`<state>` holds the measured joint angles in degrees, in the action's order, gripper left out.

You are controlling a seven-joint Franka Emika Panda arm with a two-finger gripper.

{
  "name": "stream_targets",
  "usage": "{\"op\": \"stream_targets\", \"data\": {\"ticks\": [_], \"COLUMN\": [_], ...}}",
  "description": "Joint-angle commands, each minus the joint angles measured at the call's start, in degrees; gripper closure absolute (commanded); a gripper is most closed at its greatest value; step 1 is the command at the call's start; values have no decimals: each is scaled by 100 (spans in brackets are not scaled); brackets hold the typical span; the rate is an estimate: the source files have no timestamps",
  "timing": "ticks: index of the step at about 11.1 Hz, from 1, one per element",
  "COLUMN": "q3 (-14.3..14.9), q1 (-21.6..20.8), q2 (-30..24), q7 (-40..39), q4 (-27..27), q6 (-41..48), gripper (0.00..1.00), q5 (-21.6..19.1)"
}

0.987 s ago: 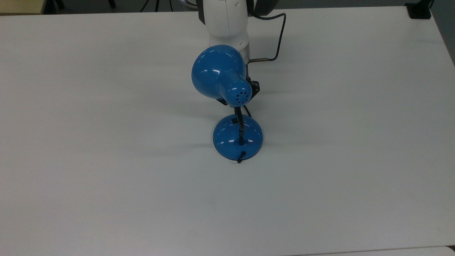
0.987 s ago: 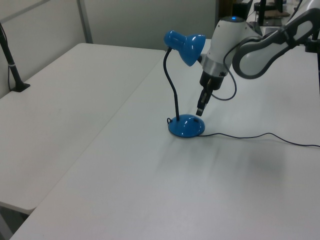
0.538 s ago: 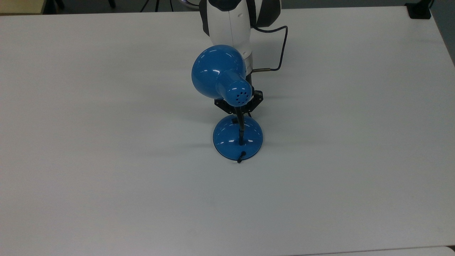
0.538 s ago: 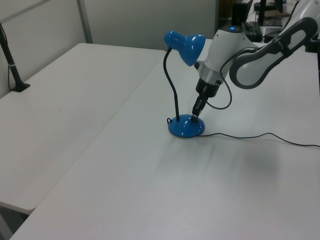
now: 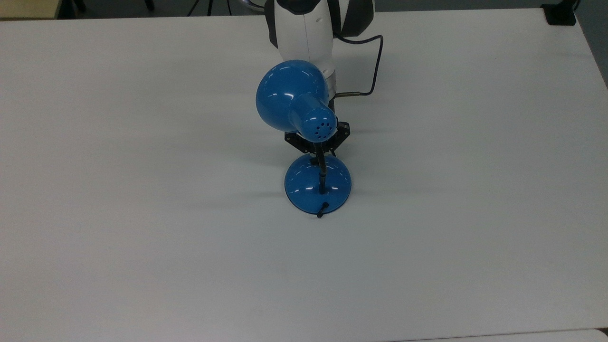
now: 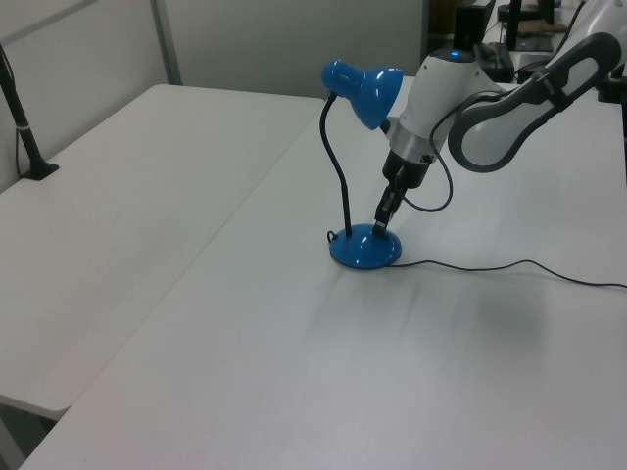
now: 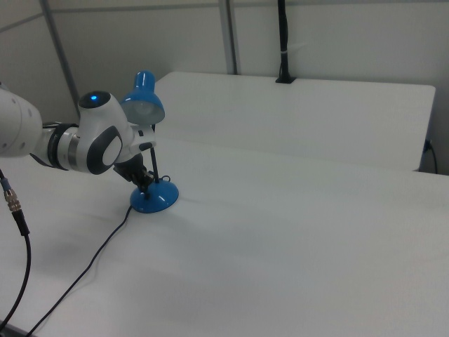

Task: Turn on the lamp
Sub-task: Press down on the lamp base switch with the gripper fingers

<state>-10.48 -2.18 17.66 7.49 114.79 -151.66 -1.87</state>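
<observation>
With its fingers (image 6: pixel 380 223) pinched together on the lamp (image 6: pixel 364 247) base, an off-centre push could miss the switch (image 5: pixel 313 161) or slide the lamp across the counter (image 5: pixel 142 190).

Glossy blue finish on the lamp (image 5: pixel 304 102), bright highlights across shade and domed base (image 5: pixel 317 185), like enamelled metal or hard plastic. Matt black on the gooseneck (image 6: pixel 338 166) and rubbery-looking cord (image 6: pixel 509 266). Smooth, matt white on the table (image 5: pixel 142 237). Glossy white shell on the arm (image 5: pixel 304 33); matt black at the gripper (image 6: pixel 380 217).
</observation>
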Motion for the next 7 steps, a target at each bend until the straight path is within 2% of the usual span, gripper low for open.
{"op": "stream_targets", "data": {"ticks": [1, 7], "q3": [46, 64], "q1": [33, 42], "q2": [-35, -35], "q7": [121, 113], "q4": [17, 52], "q6": [-57, -39], "gripper": [100, 100], "q5": [161, 293]}}
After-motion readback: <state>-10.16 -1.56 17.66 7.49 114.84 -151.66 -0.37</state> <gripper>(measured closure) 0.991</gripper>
